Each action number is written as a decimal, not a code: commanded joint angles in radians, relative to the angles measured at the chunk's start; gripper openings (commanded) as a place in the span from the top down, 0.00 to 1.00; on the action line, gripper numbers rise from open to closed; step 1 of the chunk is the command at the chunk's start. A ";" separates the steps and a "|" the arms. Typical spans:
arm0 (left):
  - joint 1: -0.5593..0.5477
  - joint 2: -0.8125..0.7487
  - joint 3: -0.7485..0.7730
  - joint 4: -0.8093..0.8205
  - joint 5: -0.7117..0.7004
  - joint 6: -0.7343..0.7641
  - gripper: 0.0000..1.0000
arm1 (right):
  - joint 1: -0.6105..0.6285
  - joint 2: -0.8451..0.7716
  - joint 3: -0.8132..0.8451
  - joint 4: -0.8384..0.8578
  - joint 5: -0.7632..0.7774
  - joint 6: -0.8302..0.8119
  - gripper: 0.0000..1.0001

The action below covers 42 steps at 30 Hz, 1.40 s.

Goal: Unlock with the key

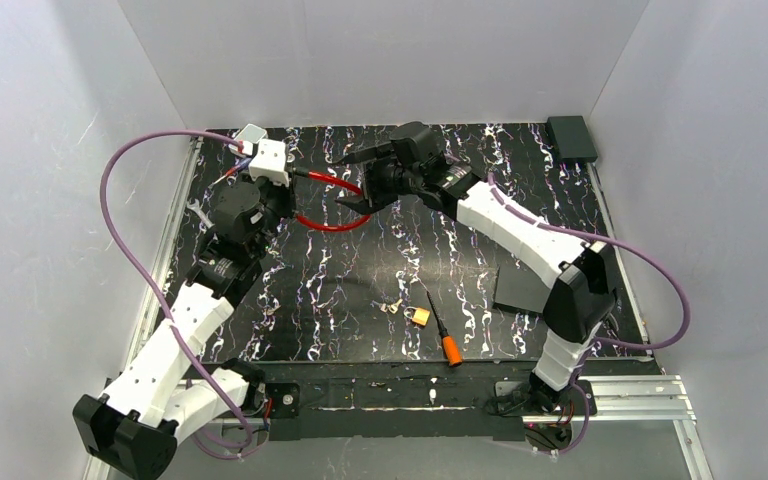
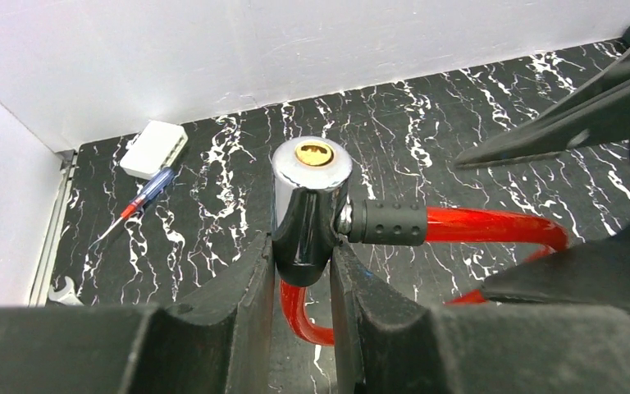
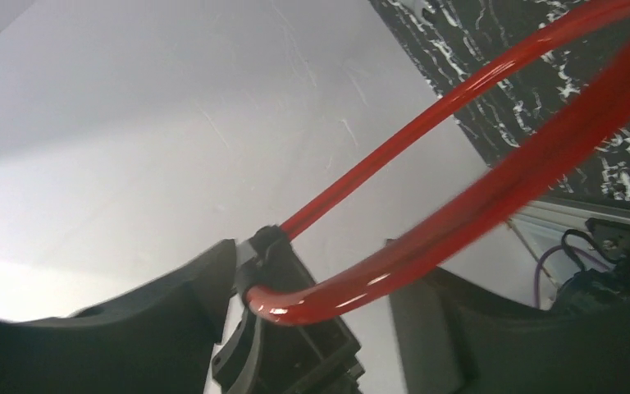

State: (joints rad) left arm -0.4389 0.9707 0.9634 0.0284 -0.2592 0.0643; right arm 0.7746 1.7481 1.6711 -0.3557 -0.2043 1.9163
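Observation:
My left gripper is shut on the black body of a cable lock, whose chrome head shows a brass keyhole facing up. Its red cable loops off to the right. In the top view the left gripper is at the back left, with the red loop beside it. My right gripper stands open around that loop; in the right wrist view the cable passes between the spread fingers without being clamped. The key lies on the mat near the front, far from both grippers.
A small brass padlock and an orange-handled screwdriver lie beside the key. A white box, a blue-and-red screwdriver and a wrench sit at the back left. A black box sits in the back right corner.

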 commanded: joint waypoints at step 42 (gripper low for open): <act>-0.006 0.032 0.634 -0.976 0.027 -0.928 0.10 | -0.123 0.049 -0.188 0.796 -0.200 -0.465 0.99</act>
State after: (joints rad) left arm -0.4480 0.9867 1.5425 -0.7910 -0.1898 -0.6498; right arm 0.6525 1.7943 1.5368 0.1452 -0.3408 1.6295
